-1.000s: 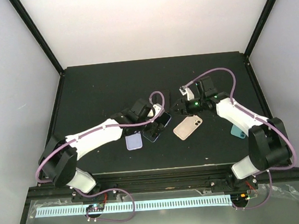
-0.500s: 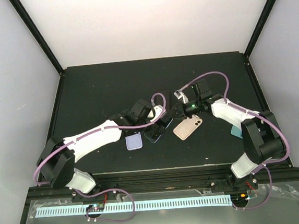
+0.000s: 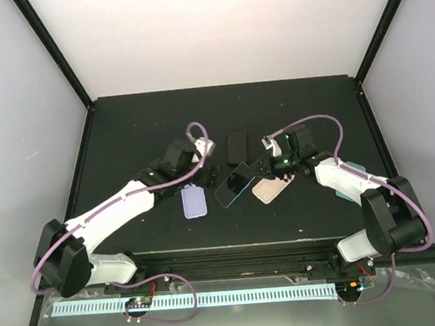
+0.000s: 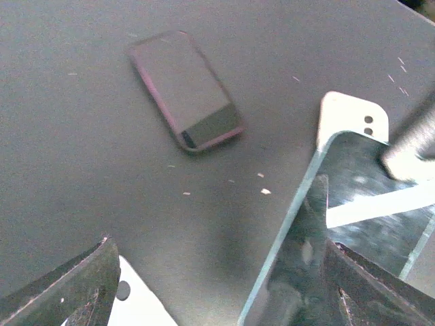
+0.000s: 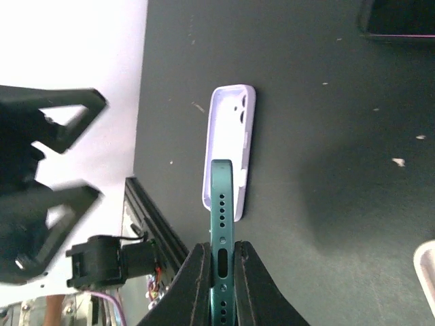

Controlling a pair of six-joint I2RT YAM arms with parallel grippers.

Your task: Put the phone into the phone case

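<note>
My right gripper [image 3: 261, 170] [image 5: 222, 252] is shut on one end of a teal phone [image 3: 233, 185] [image 5: 222, 204], which reaches left toward the lavender case. The phone's glassy screen also shows in the left wrist view [image 4: 360, 224]. The empty lavender phone case [image 3: 194, 204] [image 5: 230, 132] lies flat just left of the phone's free end; its corner shows in the left wrist view [image 4: 139, 305]. My left gripper [image 3: 205, 165] [image 4: 217, 261] is open and empty, above the table between the case and the phone.
A dark phone with a purple rim [image 3: 237, 146] [image 4: 185, 88] lies behind the teal phone. A beige case [image 3: 270, 190] [image 4: 350, 115] lies under my right gripper. A teal case [image 3: 347, 192] lies partly hidden under the right arm.
My left gripper has drawn back to the left, away from the phones. My right gripper has moved in and now holds the teal phone. The dark phone behind is now uncovered.
</note>
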